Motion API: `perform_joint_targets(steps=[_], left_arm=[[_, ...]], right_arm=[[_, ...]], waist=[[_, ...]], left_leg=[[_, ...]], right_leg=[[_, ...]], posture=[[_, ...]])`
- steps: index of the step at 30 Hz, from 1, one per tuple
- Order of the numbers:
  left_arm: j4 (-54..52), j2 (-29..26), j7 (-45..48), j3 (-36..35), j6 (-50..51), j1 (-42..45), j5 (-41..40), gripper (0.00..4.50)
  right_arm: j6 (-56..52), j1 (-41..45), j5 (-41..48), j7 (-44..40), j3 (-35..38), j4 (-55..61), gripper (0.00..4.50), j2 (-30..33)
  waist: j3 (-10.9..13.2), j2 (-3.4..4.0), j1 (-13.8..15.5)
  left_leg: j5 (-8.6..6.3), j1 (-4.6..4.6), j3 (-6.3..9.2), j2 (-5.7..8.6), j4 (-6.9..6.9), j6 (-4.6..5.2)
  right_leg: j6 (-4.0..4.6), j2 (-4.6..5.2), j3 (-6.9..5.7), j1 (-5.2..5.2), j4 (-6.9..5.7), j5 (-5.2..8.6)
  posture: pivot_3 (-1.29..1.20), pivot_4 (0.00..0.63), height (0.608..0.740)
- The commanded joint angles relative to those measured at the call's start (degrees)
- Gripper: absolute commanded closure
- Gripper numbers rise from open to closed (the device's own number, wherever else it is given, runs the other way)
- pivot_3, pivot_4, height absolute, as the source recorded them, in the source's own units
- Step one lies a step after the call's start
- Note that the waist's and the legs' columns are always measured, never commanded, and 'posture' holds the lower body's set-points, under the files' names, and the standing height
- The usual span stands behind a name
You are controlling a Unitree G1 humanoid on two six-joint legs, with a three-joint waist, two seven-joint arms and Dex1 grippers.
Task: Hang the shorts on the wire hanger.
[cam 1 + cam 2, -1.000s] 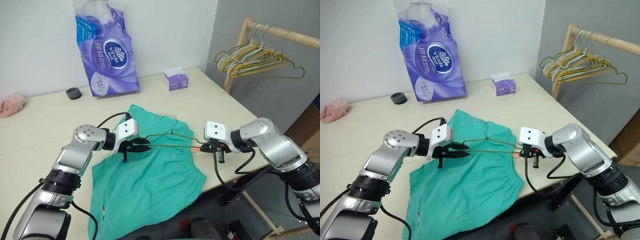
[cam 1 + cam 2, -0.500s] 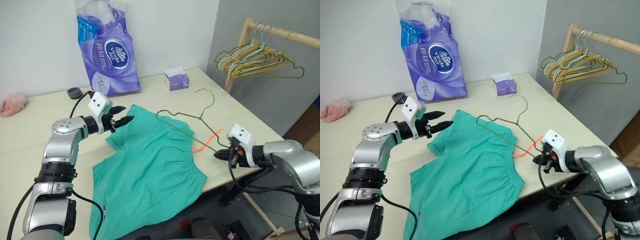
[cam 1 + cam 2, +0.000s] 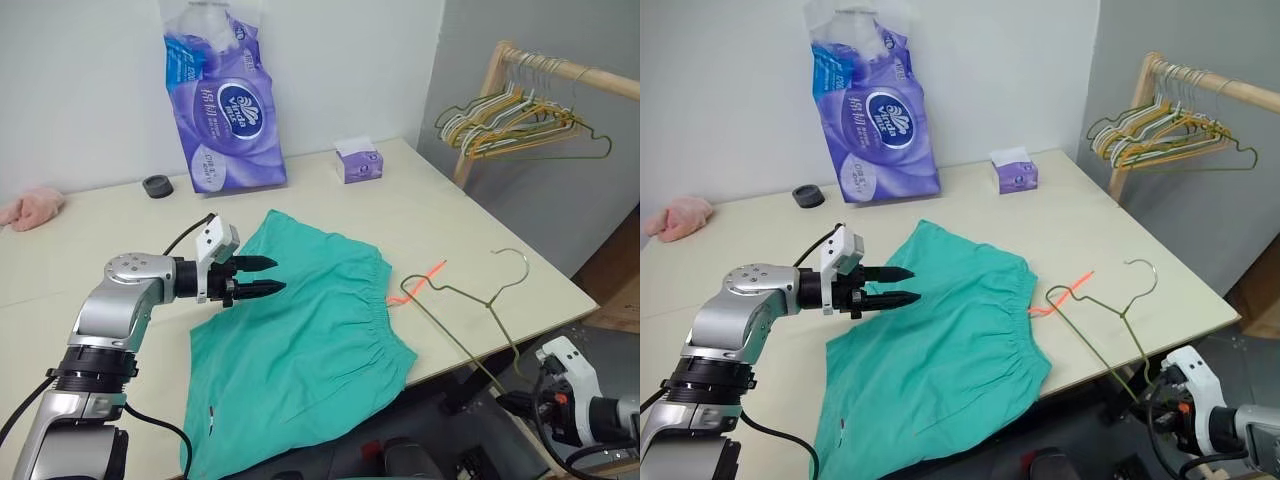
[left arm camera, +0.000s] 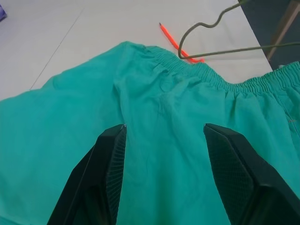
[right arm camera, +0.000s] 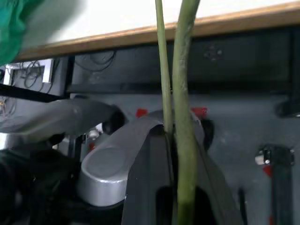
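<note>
- Head views: the shorts (image 3: 300, 330) lie flat on the table (image 3: 90, 250); the left gripper (image 3: 262, 277) hovers above them, fingers apart and empty.
- Left wrist view: the orange drawstring (image 4: 176, 44) lies at the waistband.
- Right wrist view: the right gripper (image 5: 174, 140) is clamped on the wire hanger (image 5: 183, 84), off the table's edge.

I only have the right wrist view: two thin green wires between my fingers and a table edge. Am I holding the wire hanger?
Observer: Yes. The right gripper is shut on the wire hanger, below the table edge.
Operator: Where's the rest of the hanger?
Observer: It slants up over the table; its hook is in the air.
Operator: And the shorts?
Observer: The shorts lie flat on the table, not on the hanger.
Operator: The left gripper?
Observer: The left gripper is open above the shorts, holding nothing.
</note>
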State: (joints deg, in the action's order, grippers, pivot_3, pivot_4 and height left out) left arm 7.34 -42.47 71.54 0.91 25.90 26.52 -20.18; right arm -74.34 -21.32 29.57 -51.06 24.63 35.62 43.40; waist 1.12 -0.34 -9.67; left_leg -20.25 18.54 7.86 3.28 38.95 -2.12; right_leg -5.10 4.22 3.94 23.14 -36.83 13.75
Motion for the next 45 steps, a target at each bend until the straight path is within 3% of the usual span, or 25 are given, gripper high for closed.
perform_joint_targets(steps=[1,19,24,30,39,45], left_arm=[[0.00,0.10,-0.29,0.28,-0.66,2.19,0.20,1.75],[-1.42,-0.85,-3.13,-0.84,-1.61,-0.07,0.73,1.75],[-0.97,-0.58,-4.16,-1.00,-2.15,0.22,0.79,1.75],[0.93,-0.24,-6.28,-1.62,-3.43,1.40,1.24,1.75],[0.43,-0.31,-8.11,-2.37,-4.00,0.39,1.02,1.75],[-0.72,0.15,-9.12,-3.47,-3.56,-0.61,0.06,1.75]], right_arm=[[1.30,3.27,2.40,0.33,-1.61,0.94,4.50,1.59],[3.30,13.08,5.88,-0.49,-12.52,-7.99,4.50,9.67],[0.49,22.26,8.44,0.02,-13.84,-14.38,4.50,8.03],[1.00,29.80,8.18,-3.31,-20.92,-20.00,4.50,11.46],[-0.33,37.21,7.54,-3.15,-30.65,-24.46,4.50,10.33],[-4.37,43.99,8.82,0.34,-29.87,-30.01,4.50,2.49]], waist=[[0.00,0.00,-0.05],[0.04,-0.07,0.36],[0.05,-0.06,0.30],[0.05,-0.06,0.44],[0.05,-0.06,0.48],[0.05,-0.05,0.81]], left_leg=[[0.00,0.00,0.00,-0.02,0.00,0.00],[-0.01,0.01,0.01,-0.02,0.00,0.00],[0.00,0.01,0.01,-0.02,0.00,-0.01],[0.00,0.05,0.04,-0.01,0.00,-0.03],[0.03,0.08,0.07,0.01,0.00,-0.07],[0.07,0.08,0.09,0.00,-0.01,-0.15]], right_leg=[[0.00,0.00,0.00,0.00,0.01,0.00],[0.00,0.05,-0.01,0.01,0.02,0.00],[0.00,0.05,0.00,0.02,0.01,0.00],[0.02,0.08,-0.02,0.04,0.02,-0.01],[0.02,0.11,-0.03,0.08,0.01,-0.01],[0.03,0.09,-0.03,0.12,-0.02,-0.01]], posture=[[-0.27,0.000,0.740],[-0.23,0.000,0.740],[-0.22,0.000,0.740],[-0.22,0.000,0.740],[-0.18,0.000,0.740],[-0.17,0.000,0.740]])
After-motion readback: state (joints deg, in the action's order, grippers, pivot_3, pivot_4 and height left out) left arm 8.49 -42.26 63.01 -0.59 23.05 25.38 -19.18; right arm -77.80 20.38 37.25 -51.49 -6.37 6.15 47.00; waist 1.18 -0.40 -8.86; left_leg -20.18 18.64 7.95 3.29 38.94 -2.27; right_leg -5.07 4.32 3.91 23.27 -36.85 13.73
